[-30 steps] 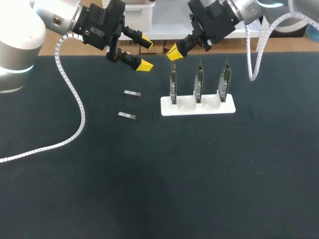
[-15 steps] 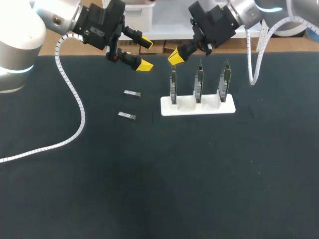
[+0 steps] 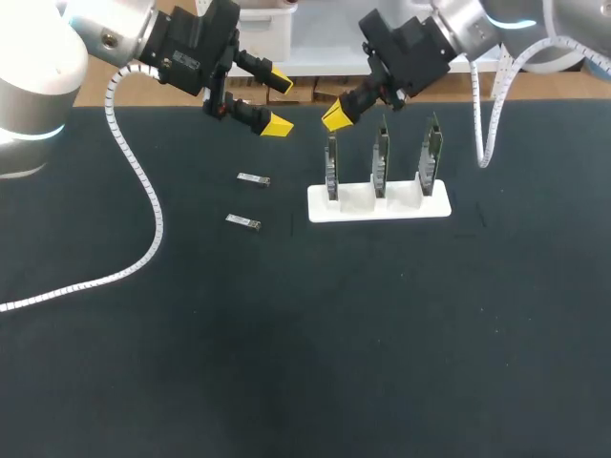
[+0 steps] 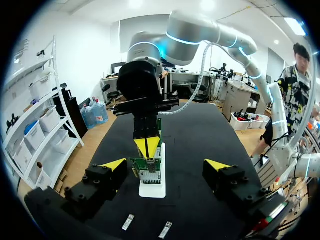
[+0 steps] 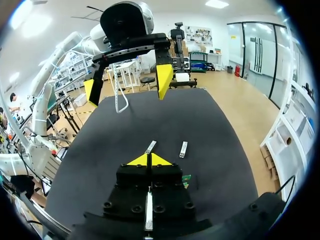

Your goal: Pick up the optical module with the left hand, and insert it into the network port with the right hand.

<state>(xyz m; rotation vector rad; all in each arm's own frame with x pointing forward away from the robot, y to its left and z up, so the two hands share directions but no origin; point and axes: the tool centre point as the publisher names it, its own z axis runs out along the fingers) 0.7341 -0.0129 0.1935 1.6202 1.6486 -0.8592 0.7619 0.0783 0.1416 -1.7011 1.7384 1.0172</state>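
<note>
Two small silver optical modules lie on the black table, one point(image 3: 254, 178) farther back and one point(image 3: 243, 221) nearer the front. Left of the white holder point(image 3: 410, 205) hangs my left gripper point(image 3: 279, 102), open and empty, above and behind the modules. The holder carries three upright green boards with network ports. My right gripper point(image 3: 334, 116) is shut, its yellow tips just over the leftmost board point(image 3: 332, 164); nothing shows between them. The left wrist view shows its own open gripper point(image 4: 165, 167), the right gripper point(image 4: 147, 147) over that board point(image 4: 149, 172), and both modules point(image 4: 128, 222) point(image 4: 165, 229). Ahead of the right gripper point(image 5: 149, 160) lie the modules point(image 5: 150, 146) point(image 5: 183, 149).
A white ribbed cable point(image 3: 143, 191) from my left arm trails across the table's left side. Another cable point(image 3: 487, 105) hangs from the right arm behind the holder. The table's back edge point(image 3: 535, 98) runs just behind both grippers.
My right gripper has sunk a little toward the top of the leftmost board. The left arm and both modules have stayed put.
</note>
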